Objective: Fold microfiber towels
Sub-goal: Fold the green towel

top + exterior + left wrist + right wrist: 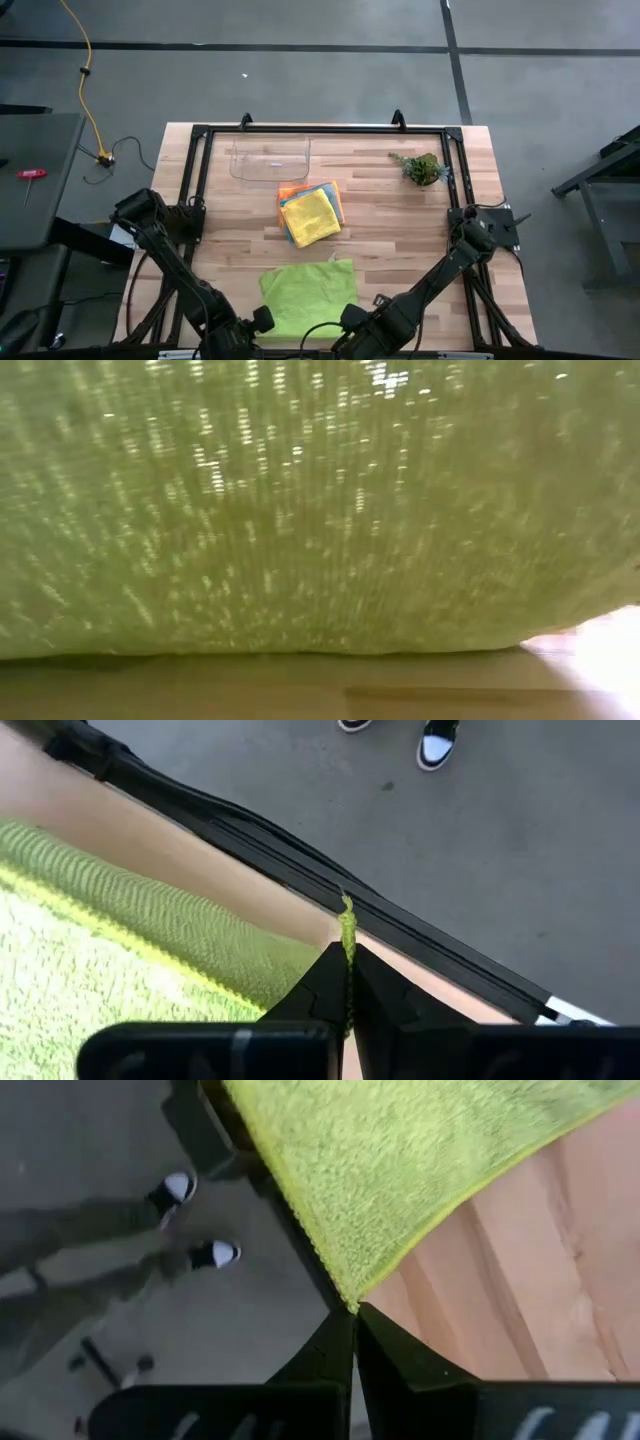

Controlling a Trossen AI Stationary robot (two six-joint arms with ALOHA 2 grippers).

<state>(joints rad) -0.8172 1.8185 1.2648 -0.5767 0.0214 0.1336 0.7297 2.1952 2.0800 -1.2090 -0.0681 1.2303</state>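
The wooden desk (400,215) holds a lime green towel (308,295) spread flat, its two near corners pinched by the left fingers (347,982) and right fingers (354,1318). Beyond them, the stacked towels (311,213) (yellow on top) look folded.

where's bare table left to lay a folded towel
Bare wood lies right of the lime green towel, below the plant sprig, and left of the towel stack, below the clear tray. The near edge is crowded: left tool and right tool each pinch a lime corner.
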